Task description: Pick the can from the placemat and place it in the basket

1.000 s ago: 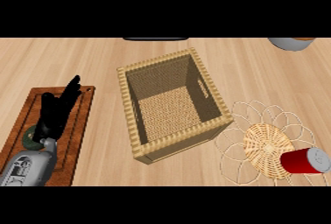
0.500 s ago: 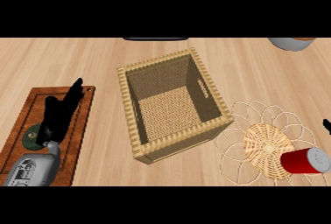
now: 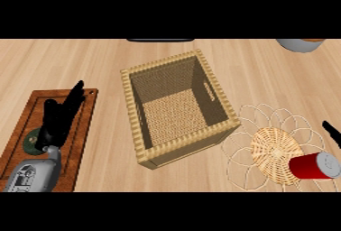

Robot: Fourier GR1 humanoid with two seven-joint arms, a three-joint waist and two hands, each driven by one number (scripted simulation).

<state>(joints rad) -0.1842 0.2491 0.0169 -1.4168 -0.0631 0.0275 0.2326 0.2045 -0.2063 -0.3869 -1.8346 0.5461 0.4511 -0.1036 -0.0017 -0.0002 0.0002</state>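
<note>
A red can (image 3: pixel 315 166) with a silver end lies on its side at the near right edge of a round woven placemat (image 3: pixel 274 151) with wire loops round it. Left of the mat stands a square wicker basket (image 3: pixel 219 129), with nothing inside it. Only a black tip of my right hand (image 3: pixel 332 131) shows at the right edge, just above the can and apart from it. My left hand (image 3: pixel 58 118) rests open, fingers up, over a wooden board at the left.
A brown wooden board (image 3: pixel 82 135) lies at the left with a dark green round thing (image 3: pixel 30 141) partly hidden under my left hand. A grey bowl (image 3: pixel 301 44) sits at the far right edge and a dark object (image 3: pixel 160 40) at the far middle.
My right hand's tip has come into view at the right edge, above the can. The left hand has shifted slightly. The can and basket have not moved.
</note>
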